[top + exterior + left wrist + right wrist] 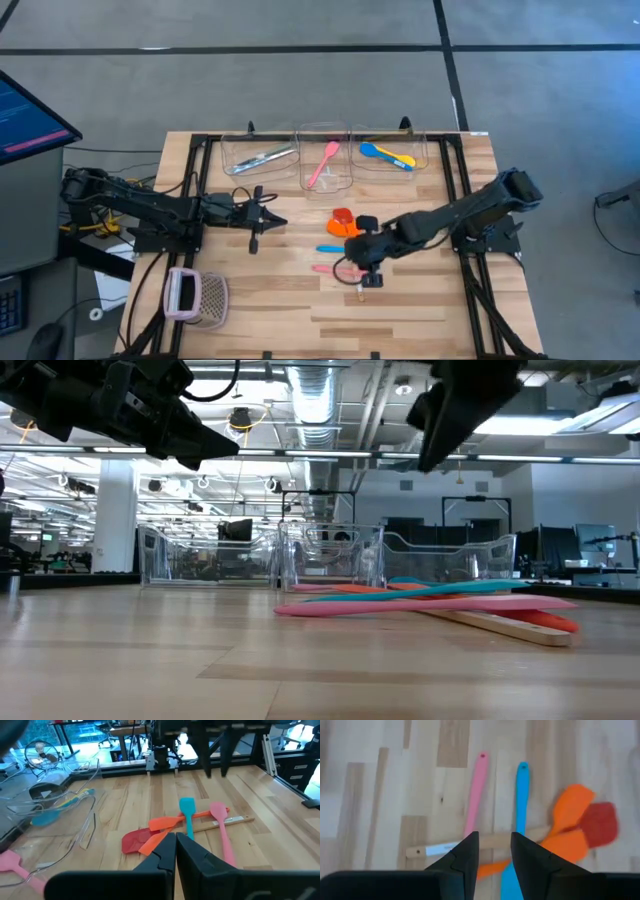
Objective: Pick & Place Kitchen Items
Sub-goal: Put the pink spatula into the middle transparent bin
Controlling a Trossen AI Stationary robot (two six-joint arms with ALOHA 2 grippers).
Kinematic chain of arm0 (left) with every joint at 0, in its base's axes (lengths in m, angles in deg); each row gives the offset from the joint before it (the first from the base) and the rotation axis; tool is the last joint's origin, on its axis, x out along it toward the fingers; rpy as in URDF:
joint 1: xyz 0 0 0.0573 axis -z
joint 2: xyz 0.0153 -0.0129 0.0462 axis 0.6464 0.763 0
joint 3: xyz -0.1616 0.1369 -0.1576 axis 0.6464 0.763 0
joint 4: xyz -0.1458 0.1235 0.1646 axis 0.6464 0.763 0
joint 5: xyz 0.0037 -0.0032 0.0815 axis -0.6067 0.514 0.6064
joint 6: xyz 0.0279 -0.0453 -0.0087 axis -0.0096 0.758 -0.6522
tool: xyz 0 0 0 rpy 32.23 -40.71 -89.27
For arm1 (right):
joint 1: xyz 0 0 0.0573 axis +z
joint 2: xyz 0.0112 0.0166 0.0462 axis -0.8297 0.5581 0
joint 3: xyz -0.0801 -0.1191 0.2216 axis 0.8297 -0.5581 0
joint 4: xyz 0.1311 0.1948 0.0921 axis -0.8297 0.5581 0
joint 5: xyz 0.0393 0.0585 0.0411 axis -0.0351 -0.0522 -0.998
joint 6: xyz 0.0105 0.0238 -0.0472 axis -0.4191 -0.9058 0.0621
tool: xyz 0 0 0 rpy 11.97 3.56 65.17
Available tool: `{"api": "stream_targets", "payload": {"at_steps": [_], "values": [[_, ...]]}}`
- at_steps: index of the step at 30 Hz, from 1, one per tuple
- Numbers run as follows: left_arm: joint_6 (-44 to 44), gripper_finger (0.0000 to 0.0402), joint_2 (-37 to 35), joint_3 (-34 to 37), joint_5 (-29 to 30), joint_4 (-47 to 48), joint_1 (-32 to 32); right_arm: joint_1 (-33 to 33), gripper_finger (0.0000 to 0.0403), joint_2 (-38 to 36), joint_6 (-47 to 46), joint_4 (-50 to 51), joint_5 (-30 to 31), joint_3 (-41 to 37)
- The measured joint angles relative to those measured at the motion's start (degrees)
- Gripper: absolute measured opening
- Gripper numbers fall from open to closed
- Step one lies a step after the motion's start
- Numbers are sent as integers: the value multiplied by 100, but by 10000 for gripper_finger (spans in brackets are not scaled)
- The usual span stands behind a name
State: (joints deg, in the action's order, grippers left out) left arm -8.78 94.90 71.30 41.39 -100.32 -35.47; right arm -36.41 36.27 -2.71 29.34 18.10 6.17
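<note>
Partly done: cutlery (262,157), pink spoon (326,160), blue and yellow spoons (385,154) binned at 12 o'clock. Left on surface (420,300): spatula pile (345,245). Right gripper (368,278) above it, jaws spread, empty; left gripper (272,222) at 9 o'clock, jaws pressed together.

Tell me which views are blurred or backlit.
Low view: both arms are backlit silhouettes against ceiling lights, and the pink spatula lying nearest is sharp. Right wrist view: the red spatula head and tabletop are soft. Left wrist view: the clear bin smears and distorts.
</note>
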Motion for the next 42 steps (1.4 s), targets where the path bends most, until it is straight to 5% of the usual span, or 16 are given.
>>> {"api": "stream_targets", "payload": {"at_steps": [14, 42], "values": [[-3, 2, 0, 2, -5, -1, 0, 53, 108, 1290, -98, -205, -775, 9], [12, 2, 0, 2, -14, 0, 0, -137, 108, 1558, 266, -1175, -706, 9]]}}
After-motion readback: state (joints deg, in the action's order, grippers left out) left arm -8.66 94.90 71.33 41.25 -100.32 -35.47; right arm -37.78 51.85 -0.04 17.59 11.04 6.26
